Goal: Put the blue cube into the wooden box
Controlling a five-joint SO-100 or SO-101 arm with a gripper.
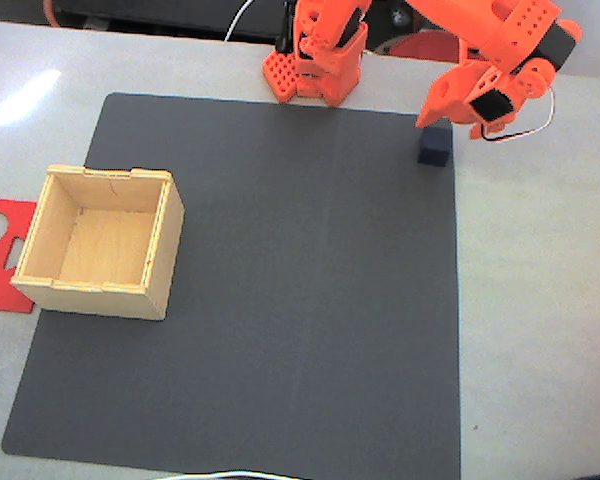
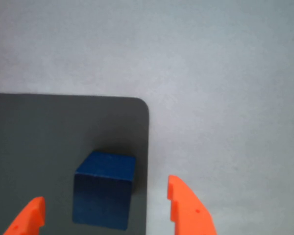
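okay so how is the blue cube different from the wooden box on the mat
The blue cube is dark navy; the wooden box is pale plywood. The cube is far smaller than the box. The cube is a solid block, while the box is open-topped and holds nothing. In the fixed view the cube sits at the mat's top right corner between the open end effector fingers; the box overhangs the left edge. Both rest on the mat.

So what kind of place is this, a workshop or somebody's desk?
Probably a hobbyist's or lab's tabletop robot bench. A small orange arm's end effector hangs open over a blue cube on a dark mat, with a wooden box as the drop-off. No factory machinery is visible.
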